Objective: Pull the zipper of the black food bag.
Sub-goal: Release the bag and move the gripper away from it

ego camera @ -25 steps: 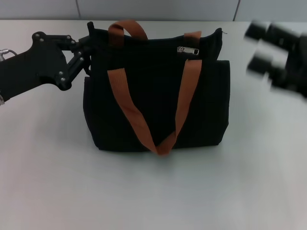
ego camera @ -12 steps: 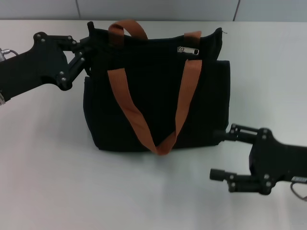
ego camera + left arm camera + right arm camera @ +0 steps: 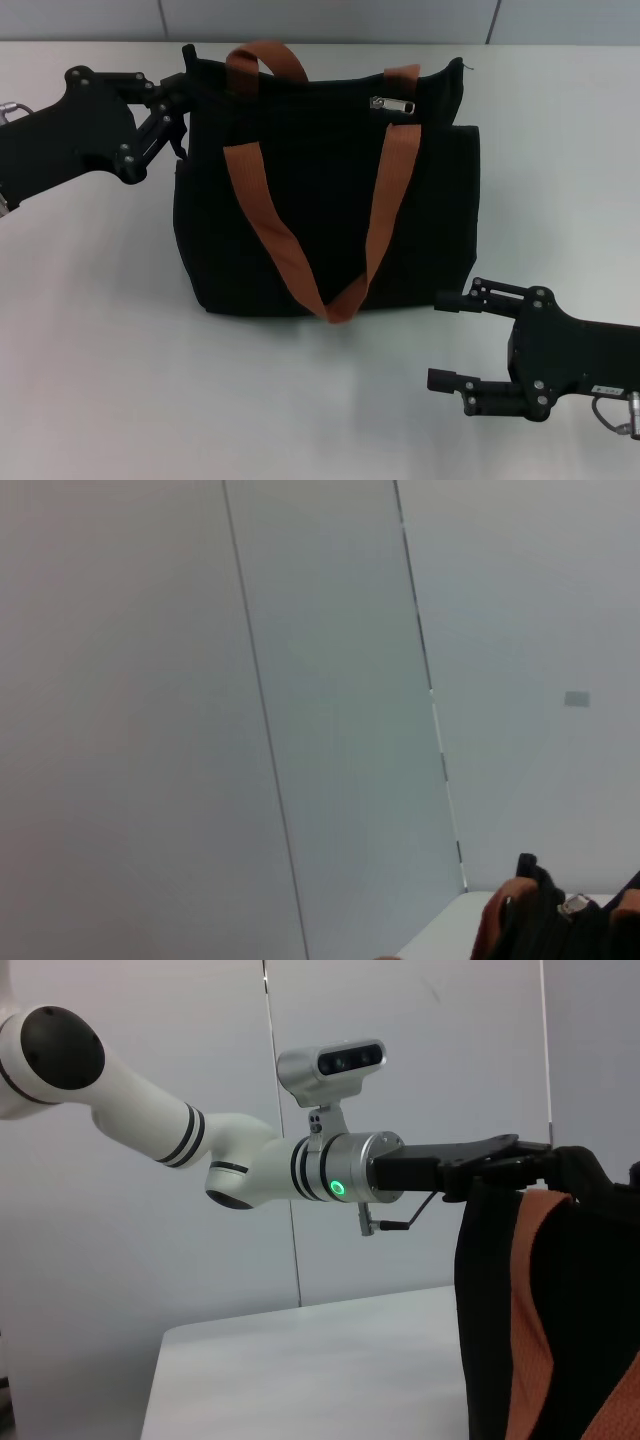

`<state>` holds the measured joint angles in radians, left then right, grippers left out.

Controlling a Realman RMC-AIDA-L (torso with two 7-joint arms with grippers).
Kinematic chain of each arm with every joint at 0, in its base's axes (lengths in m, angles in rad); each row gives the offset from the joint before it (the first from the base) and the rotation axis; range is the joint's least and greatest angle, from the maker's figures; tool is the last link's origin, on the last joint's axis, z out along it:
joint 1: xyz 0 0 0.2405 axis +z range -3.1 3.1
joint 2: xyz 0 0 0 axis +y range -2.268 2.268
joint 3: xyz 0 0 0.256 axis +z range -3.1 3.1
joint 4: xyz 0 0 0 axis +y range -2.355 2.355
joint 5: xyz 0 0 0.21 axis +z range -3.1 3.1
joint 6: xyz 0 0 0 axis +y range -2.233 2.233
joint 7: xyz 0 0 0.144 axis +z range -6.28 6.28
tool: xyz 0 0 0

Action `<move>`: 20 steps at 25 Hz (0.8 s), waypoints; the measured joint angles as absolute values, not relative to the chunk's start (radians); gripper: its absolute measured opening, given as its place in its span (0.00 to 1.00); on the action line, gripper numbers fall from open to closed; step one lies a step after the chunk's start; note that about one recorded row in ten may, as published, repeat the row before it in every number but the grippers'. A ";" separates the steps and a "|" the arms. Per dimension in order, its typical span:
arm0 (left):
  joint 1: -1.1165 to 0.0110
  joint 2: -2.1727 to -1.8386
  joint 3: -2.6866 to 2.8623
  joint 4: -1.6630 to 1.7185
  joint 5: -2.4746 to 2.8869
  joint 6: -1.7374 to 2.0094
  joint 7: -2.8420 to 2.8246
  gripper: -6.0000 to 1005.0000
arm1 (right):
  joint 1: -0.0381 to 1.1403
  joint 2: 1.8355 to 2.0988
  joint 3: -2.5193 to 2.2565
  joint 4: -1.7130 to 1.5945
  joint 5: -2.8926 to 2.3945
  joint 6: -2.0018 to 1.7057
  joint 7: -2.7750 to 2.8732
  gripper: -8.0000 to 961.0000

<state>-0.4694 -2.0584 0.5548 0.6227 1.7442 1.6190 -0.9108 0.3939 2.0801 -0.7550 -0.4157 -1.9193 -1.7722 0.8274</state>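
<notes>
The black food bag (image 3: pixel 330 200) stands upright mid-table, one of its two rust-orange handles hanging down its front. The silver zipper (image 3: pixel 392 103) pull lies on the zip line near the bag's top right. My left gripper (image 3: pixel 181 112) is shut on the bag's top left corner; the right wrist view shows it (image 3: pixel 533 1154) clamped on that corner of the bag (image 3: pixel 495 1290). My right gripper (image 3: pixel 447 340) hovers open, low beside the bag's front right corner, holding nothing. In the left wrist view only a sliver of the bag (image 3: pixel 540 920) and the zipper (image 3: pixel 577 905) show.
White table (image 3: pixel 120 380) spreads around the bag, with a grey panelled wall (image 3: pixel 330 18) behind its far edge. My left arm (image 3: pixel 250 1155) stretches in over the table's left side.
The right arm came down from the upper right to the table's front right, beside the bag's lower corner. The left gripper and the bag stayed put.
</notes>
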 joint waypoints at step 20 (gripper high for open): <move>-0.462 -1.988 0.568 0.664 1.755 1.673 -1.184 0.39 | 0.397 2.080 -0.755 -0.414 -1.920 -1.767 0.834 0.81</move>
<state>-0.4617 -1.9879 0.5679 0.6638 1.7551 1.6727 -1.1843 0.3972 2.0800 -0.7553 -0.4136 -1.9199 -1.7675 0.8341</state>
